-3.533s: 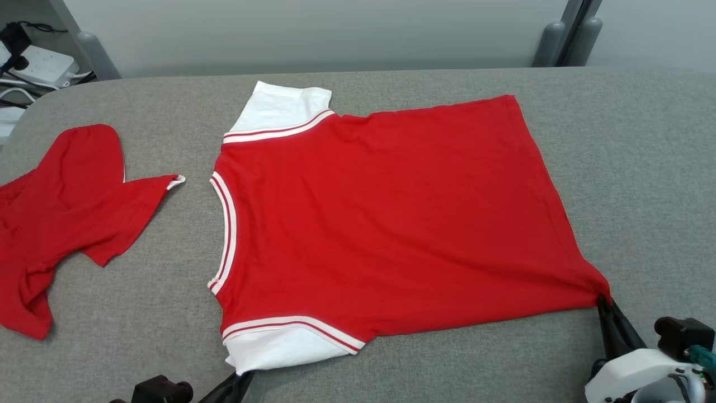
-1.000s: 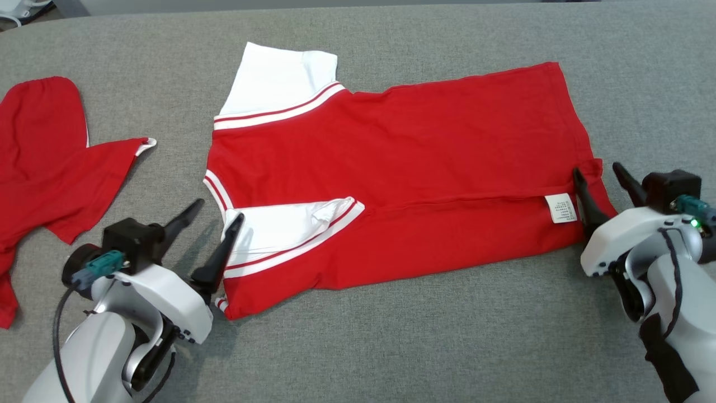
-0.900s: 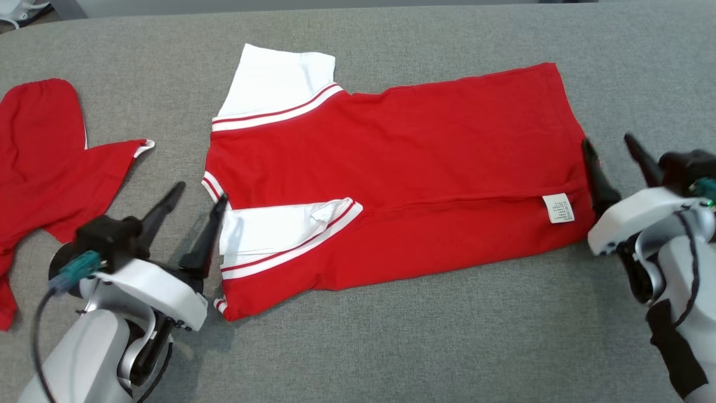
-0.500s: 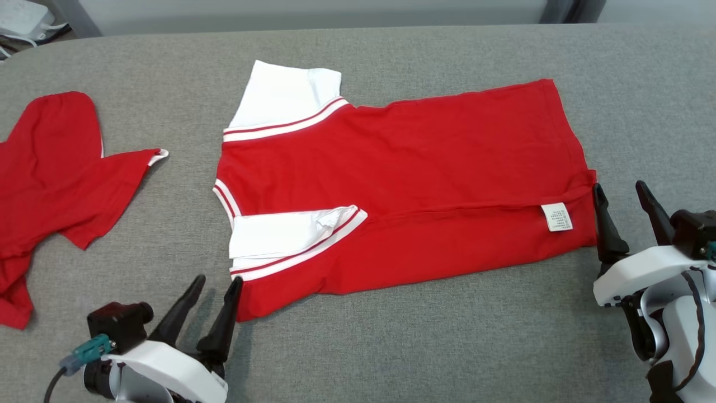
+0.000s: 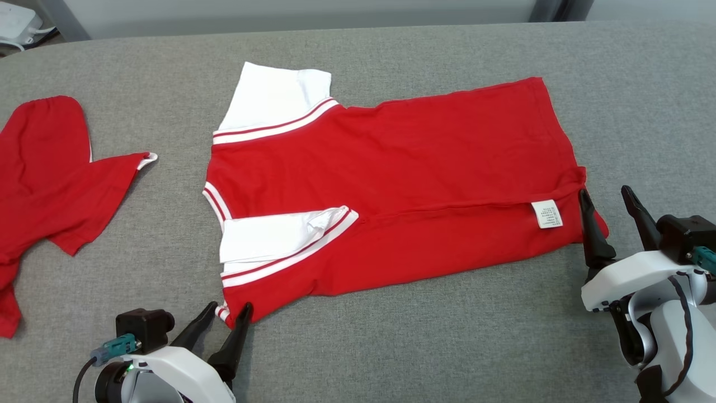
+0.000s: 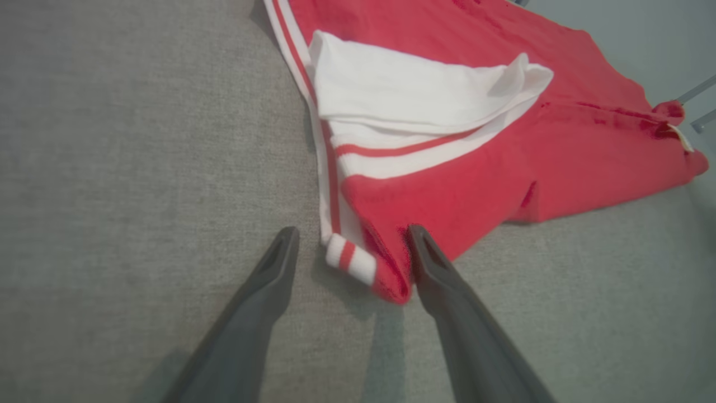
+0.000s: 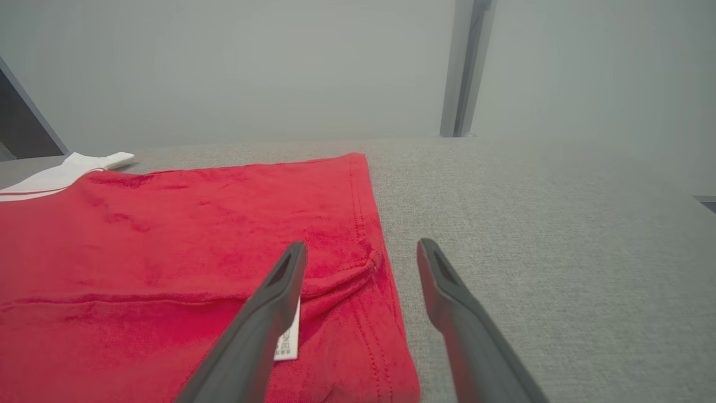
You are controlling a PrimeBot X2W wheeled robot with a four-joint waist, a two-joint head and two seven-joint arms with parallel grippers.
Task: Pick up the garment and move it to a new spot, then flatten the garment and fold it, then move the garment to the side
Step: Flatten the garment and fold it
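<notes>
Left gripper (image 5: 229,307), open, is straddling the near collar corner of the red-and-white fabric T-shirt (image 5: 391,168), long axis running rightward to the open right gripper (image 5: 604,192).

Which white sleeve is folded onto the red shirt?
The near sleeve, closest to the left gripper; the far sleeve lies spread flat on the grey surface.

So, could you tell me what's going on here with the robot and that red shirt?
The robot is partway through folding a red T-shirt on the grey table. The shirt's near side is already folded over, with a white sleeve and the care label lying on top. Both grippers are open: the left gripper straddles the near collar-end corner, and the right gripper sits at the hem end. Another red garment lies off to the left.
</notes>
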